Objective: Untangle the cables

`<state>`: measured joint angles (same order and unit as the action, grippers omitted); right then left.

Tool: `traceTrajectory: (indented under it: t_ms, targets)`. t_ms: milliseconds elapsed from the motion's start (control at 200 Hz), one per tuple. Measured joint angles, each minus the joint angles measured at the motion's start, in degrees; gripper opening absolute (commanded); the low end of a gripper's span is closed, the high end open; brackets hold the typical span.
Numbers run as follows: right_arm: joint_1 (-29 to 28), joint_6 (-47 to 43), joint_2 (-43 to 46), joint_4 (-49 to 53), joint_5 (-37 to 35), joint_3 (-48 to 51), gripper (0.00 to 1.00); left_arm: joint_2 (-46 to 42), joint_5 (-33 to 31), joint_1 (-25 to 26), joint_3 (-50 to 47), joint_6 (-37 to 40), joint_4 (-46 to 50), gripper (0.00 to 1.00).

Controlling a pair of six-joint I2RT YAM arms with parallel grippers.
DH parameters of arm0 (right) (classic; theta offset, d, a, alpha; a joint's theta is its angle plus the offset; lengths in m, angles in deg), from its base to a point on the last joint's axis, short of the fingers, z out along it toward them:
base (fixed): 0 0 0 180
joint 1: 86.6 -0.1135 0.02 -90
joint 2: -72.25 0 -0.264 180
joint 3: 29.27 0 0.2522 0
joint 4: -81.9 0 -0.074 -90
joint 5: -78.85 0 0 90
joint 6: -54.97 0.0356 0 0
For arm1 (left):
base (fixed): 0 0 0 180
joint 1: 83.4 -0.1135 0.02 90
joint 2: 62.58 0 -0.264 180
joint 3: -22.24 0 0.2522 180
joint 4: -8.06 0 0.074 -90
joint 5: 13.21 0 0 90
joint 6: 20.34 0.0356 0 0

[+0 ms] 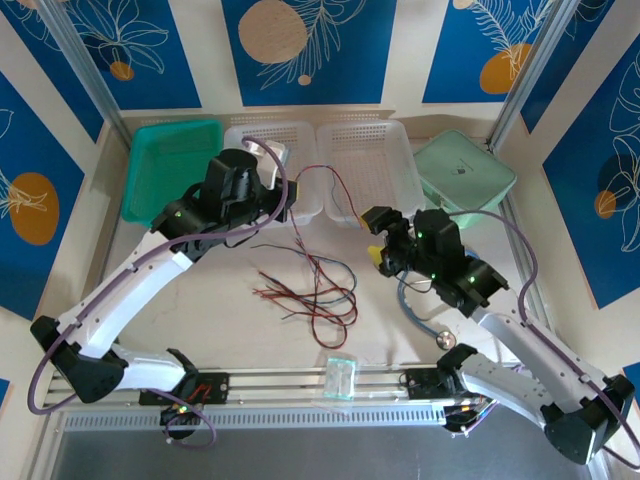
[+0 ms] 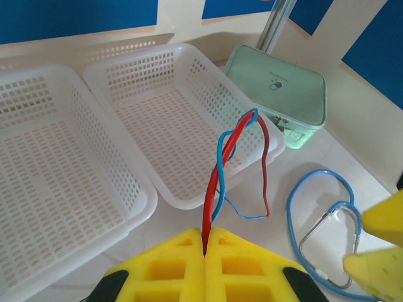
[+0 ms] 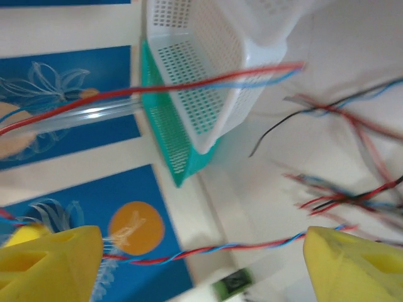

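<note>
My left gripper (image 2: pixel 206 234) is shut on a twisted red and blue cable (image 2: pixel 228 148) that rises from the yellow fingertips, loops over the white basket and hangs down with loose ends. In the top view this cable (image 1: pixel 325 178) arcs from my left gripper (image 1: pixel 288 190) toward my right gripper (image 1: pixel 372 240). My right gripper (image 3: pixel 201 251) stands open, its yellow fingers (image 3: pixel 53 264) wide apart. The twisted red-blue cable (image 3: pixel 208 250) stretches across the gap between them. A loose heap of red, black and blue cables (image 1: pixel 315 290) lies mid-table, also blurred in the right wrist view (image 3: pixel 352 189).
Two white baskets (image 1: pixel 385 150) (image 2: pixel 164 82) stand at the back, with a green tray (image 1: pixel 150 175) on their left and a mint box (image 1: pixel 470 175) (image 2: pixel 296 94) on their right. A light-blue stethoscope (image 1: pixel 420 315) (image 2: pixel 315 189) lies by the right arm. A small clear piece (image 1: pixel 340 378) rests on the front rail.
</note>
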<state>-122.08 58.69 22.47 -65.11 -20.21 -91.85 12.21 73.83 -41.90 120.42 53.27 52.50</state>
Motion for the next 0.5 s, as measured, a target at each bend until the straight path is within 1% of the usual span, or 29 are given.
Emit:
traceTrajectory:
  t_ms: [70,145,215,325,430,500]
  targets:
    - [-1.64,6.56,0.66,-3.39,-1.86,1.64,0.83,0.0,0.09,0.0,-0.96,0.0,-0.7,0.0]
    - [-1.68,13.14,-0.24,-6.62,-2.73,3.48,0.83,0.0,0.44,0.0,-1.95,-0.02,-1.33,0.0]
    - [-1.68,17.53,-2.08,-8.92,-3.23,4.61,0.83,0.0,0.87,0.0,-2.64,-0.04,-1.53,0.0]
    - [-1.53,21.64,-5.31,-12.39,-3.63,4.66,0.84,-0.09,1.31,0.0,-3.39,-0.24,-1.86,0.0]
    - [-0.76,23.52,-7.96,-16.39,-3.39,4.66,0.83,-0.28,1.49,0.0,-4.0,-0.42,-2.1,0.0]
    - [-0.15,24.33,-9.86,-19.04,-3.1,4.66,0.75,-0.79,1.51,0.0,-4.7,-0.7,-2.34,0.0]
